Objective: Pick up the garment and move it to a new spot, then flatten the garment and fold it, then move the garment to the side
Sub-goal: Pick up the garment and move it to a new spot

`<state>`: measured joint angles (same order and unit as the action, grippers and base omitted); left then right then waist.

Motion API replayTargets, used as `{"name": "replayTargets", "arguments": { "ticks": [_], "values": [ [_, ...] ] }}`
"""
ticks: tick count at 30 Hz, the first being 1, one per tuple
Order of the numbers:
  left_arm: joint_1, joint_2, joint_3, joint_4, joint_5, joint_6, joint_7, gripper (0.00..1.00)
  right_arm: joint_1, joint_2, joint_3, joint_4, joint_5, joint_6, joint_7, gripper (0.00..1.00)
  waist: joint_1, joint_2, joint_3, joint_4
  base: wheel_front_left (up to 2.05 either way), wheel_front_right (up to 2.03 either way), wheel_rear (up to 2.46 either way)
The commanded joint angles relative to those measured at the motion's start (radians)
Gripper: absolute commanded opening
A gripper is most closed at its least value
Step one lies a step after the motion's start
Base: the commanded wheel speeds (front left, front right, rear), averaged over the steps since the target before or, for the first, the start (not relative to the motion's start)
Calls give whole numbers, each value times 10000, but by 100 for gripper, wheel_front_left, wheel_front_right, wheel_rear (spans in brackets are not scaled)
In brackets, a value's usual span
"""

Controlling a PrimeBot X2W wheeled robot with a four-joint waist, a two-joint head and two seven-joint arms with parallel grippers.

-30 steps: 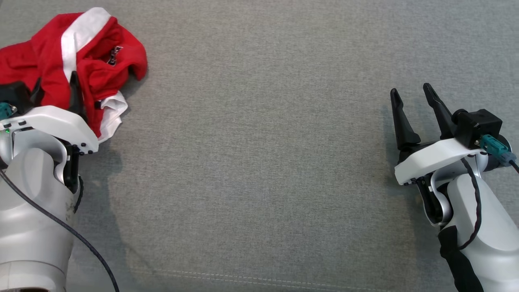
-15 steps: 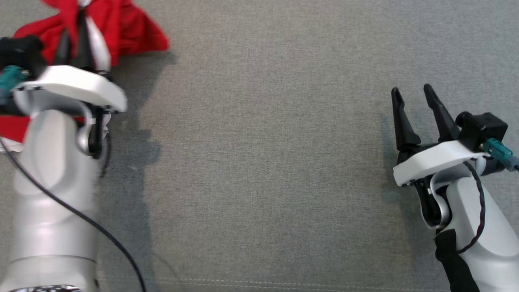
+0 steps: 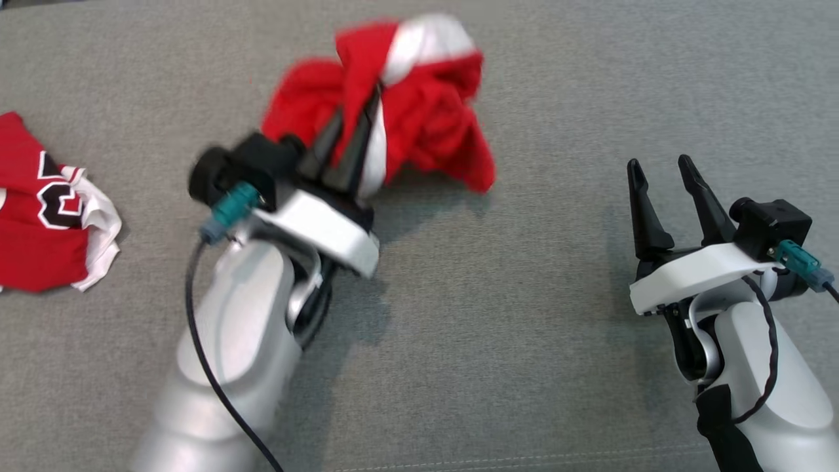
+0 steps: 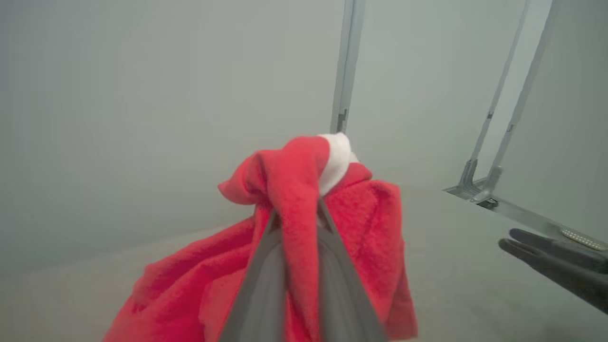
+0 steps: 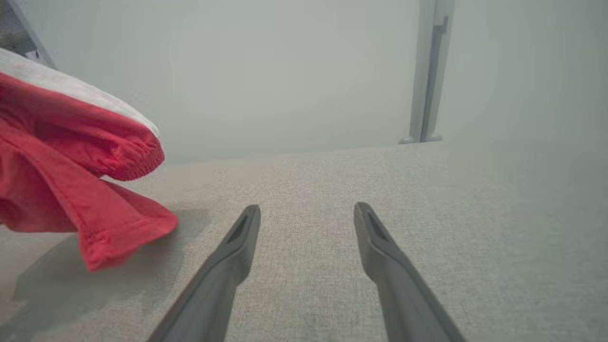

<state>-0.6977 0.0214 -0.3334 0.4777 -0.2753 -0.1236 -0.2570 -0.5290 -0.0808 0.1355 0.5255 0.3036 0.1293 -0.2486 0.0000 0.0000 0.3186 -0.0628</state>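
Holding the garment (image 3: 426, 124) up off the bench (image 3: 498, 341): red with a white band, bunched into a loose bundle, over the far middle of the grey cloth cover, lower folds drooping toward it. Blurred in the head view, so hard to tell touching from just clear at the lowest fold; probably just clear, going by the shadow (image 5: 71, 280) under it in the right wrist view.

Pinched by the left gripper (image 3: 347, 141), fingers closed tight on a fold near the white band, cloth draped over both of them in the left wrist view. Off to the right, well apart from the bundle, the right gripper (image 3: 659, 167): fingers spread, nothing between them, low over bare bench. At the far left edge, a second red piece (image 3: 46, 223) with white trim and a black number, lying crumpled on the bench, nothing touching it.

Judged as the first step, the move to a new spot, not yet finished. Next, by that reading: lower and let go in the open middle with room on all sides, then bring in both grippers to find edges or corners and draw them apart for flattening. Worth keeping well away from the second red piece, to avoid dragging it along.
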Motion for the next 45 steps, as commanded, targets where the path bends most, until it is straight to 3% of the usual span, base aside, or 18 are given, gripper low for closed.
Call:
{"name": "replayTargets", "arguments": {
  "ticks": [1,10,11,12,13,19,31,45],
  "values": [
    [277,294,26,-41,-196,-68,-47,0,171,83,142,-299,73,14,-132,100,0,0,-136,-238,0,0,0],
    [1457,290,-617,1124,-172,10,-47,0,229,84,297,-352,153,14,-132,100,0,0,-542,-756,0,0,0],
    [1552,290,-567,1160,-194,23,-47,22,255,76,294,-354,138,14,-132,100,0,0,-604,-752,0,0,0],
    [1643,290,-529,1184,-193,29,-47,74,278,55,284,-344,147,14,-132,100,0,0,-665,-736,0,0,0],
    [1737,290,-484,1186,-211,30,-47,100,297,22,284,-350,158,14,-132,100,0,0,-728,-703,0,0,0],
    [2298,290,106,850,-129,156,-47,100,463,-127,286,-427,252,14,-132,100,0,0,-1163,-383,0,0,0],
    [4124,420,2254,-346,619,386,-47,100,1178,-251,63,-452,309,14,-132,100,0,0,-2411,596,0,0,0],
    [5693,342,3930,-1725,1101,248,-47,100,1896,-200,-254,-691,119,14,-132,100,0,0,-3018,502,0,0,0]
  ]
}}
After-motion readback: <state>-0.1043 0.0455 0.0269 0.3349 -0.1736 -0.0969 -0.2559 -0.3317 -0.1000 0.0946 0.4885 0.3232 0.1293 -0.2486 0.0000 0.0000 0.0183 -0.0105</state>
